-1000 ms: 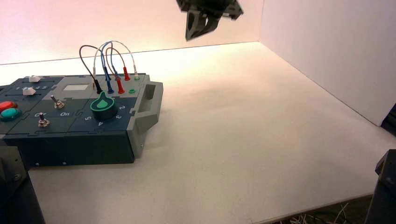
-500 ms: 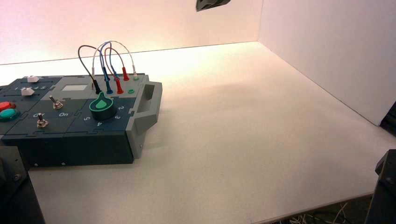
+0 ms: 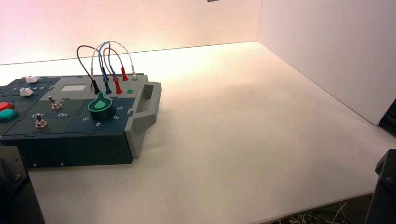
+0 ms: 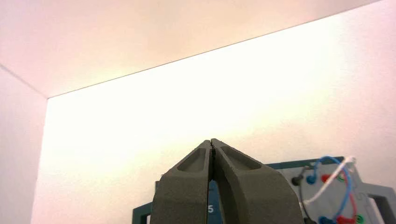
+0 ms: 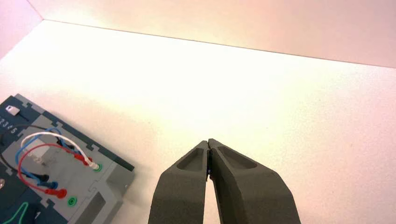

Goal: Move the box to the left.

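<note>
The box [image 3: 70, 116] lies at the table's left side, its left part cut off by the high view's edge. Its grey end handle [image 3: 144, 109] faces right, with a green dial [image 3: 102, 106] and looped jumper wires [image 3: 105, 60] beside it. My right gripper [image 5: 208, 142] is shut with nothing in it, high over the table. It is to the right of the box [image 5: 56, 172] and apart from it. My left gripper [image 4: 212, 142] is also shut and holds nothing, hanging above the box [image 4: 327, 186].
A white wall [image 3: 327, 46] closes the table's right side and another runs along the back. The table's front edge [image 3: 317, 205] slants at the lower right, with loose cables below it. Dark arm parts stand at the lower left [image 3: 14, 191] and lower right [image 3: 385, 186].
The right gripper has risen out of the top of the high view. The box has not moved.
</note>
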Controlling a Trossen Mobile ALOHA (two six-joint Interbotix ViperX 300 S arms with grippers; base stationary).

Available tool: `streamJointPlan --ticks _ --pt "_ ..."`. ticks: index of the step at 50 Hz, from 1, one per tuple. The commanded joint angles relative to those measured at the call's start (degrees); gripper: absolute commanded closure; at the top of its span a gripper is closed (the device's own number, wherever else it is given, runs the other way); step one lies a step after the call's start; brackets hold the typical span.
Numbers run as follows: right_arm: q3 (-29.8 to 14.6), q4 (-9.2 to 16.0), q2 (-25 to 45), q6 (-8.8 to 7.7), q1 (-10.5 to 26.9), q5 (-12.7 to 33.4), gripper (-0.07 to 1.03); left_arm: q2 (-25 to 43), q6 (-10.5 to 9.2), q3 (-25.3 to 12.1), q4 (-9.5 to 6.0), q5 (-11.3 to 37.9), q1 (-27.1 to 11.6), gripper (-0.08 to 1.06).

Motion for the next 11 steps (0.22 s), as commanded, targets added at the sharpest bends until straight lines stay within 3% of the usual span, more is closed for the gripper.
streamJointPlan --ticks 1,11 --pt "-0.35 0.53 -3.08 0.35 0.18 -0.35 0.99 0.26 0.26 -1.49 -0.18 -0.18 -1.14 1.01" --pt "0.7 1.05 -6.24 0.53 0.18 -0.18 0.99 0.26 0.26 -1.67 -0.09 0.18 -1.41 1.01"
